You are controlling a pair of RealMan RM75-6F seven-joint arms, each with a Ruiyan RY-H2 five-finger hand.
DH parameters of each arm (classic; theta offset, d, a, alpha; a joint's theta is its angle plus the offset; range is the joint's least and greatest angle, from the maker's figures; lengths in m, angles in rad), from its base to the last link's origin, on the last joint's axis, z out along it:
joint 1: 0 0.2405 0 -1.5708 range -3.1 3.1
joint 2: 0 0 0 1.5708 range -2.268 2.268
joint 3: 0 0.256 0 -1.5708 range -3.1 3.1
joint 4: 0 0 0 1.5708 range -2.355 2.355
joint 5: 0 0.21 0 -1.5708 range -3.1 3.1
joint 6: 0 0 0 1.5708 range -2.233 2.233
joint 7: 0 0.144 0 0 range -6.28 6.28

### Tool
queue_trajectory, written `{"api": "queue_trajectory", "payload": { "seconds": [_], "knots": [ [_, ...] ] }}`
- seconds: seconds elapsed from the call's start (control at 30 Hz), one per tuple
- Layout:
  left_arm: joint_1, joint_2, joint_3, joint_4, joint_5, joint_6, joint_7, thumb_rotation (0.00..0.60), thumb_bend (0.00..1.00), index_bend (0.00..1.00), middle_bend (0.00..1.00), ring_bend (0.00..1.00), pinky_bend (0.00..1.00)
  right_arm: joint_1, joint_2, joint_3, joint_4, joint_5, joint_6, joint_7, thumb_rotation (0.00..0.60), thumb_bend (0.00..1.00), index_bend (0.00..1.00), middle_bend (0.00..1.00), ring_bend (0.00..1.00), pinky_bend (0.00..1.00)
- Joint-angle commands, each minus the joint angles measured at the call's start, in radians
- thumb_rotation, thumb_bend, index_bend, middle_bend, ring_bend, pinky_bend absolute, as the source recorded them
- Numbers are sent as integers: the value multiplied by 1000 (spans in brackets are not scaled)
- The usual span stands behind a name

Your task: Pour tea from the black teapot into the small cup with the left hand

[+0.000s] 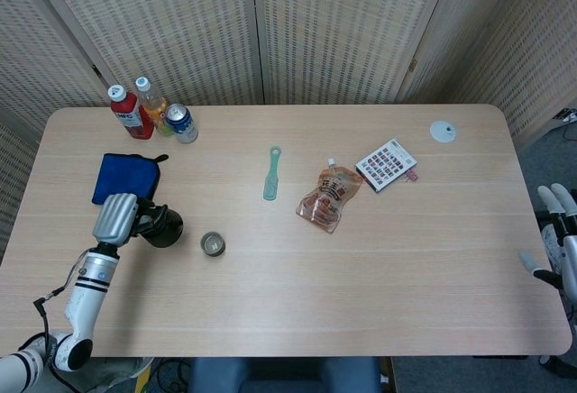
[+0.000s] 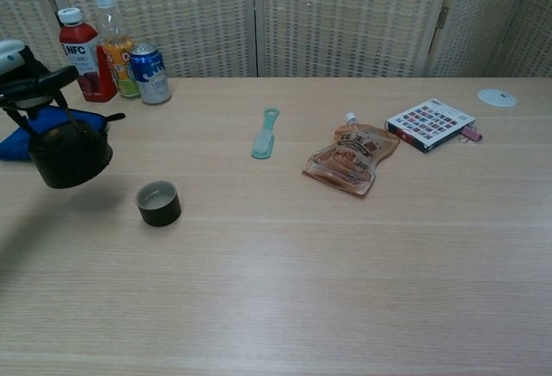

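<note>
On the pale wood-grain table (image 1: 433,258) I count three drinks standing together at the far left corner: one red bottle (image 2: 80,46) with a white cap and the letters "NFC" on its label, one clear plastic bottle (image 2: 111,35) with orange liquid and a white cap, and one blue-and-silver can (image 2: 152,73) whose print is too small to read. Just in front of them lies one blue pouch (image 1: 125,179), soft and roughly square. There is one black teapot (image 2: 67,153), round-bellied and dull in finish, with a thin wire-like handle arching over it; the left hand (image 1: 114,219), ribbed silver on its back, holds it by that handle, and the pot hangs upright above the table beside the blue pouch, to the left of the cup and apart from it. There is one small cup (image 2: 159,203), a short dark cylinder with a lighter inside, standing alone on the bare wood. Toward the middle lies one flat, pale green plastic tool (image 1: 271,173) with a ring at its far end, and to its right one crinkled orange-brown spout pouch (image 2: 351,159) with a white cap, its lettering not legible. Beyond that is one flat box (image 2: 429,123) covered in a grid of small coloured squares, with a pink tab sticking out at its right edge, and one small white disc (image 1: 443,131) near the far right corner. The right hand (image 1: 561,231) shows only at the right edge of the head view, off the table, pale fingers spread with nothing in them.
</note>
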Motion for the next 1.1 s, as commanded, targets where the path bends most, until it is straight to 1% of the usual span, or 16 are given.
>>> {"api": "queue_trajectory", "payload": {
  "seconds": [0.03, 0.33, 0.5, 0.73, 1.03, 1.1],
  "knots": [
    [3, -6, 2, 28, -9, -12, -1, 94, 322, 1000, 1000, 979, 572, 1, -1, -1, 0, 0, -2, -1, 600, 160, 106, 73, 0, 65],
    [5, -20, 26, 85, -6, -36, 44, 72, 278, 1000, 1000, 961, 567, 4, -3, -3, 2, 3, -8, -4, 600, 160, 106, 73, 0, 65],
    [5, -21, 34, 96, -17, -58, 72, 67, 270, 997, 1000, 944, 550, 4, -4, -3, 2, 5, -9, -4, 600, 160, 106, 73, 0, 65],
    [7, -25, 48, 109, -28, -84, 118, 68, 268, 981, 998, 927, 494, 4, -4, -4, 1, 5, -8, -6, 600, 160, 106, 73, 0, 65],
    [12, -32, 53, 119, -34, -95, 142, 70, 268, 958, 980, 905, 467, 4, -4, -5, -2, 4, -7, -9, 600, 161, 106, 73, 0, 65],
    [12, -31, 54, 120, -35, -98, 144, 69, 268, 952, 974, 897, 448, 4, -3, -5, -3, 5, -7, -10, 600, 160, 106, 73, 0, 65]
  ]
}}
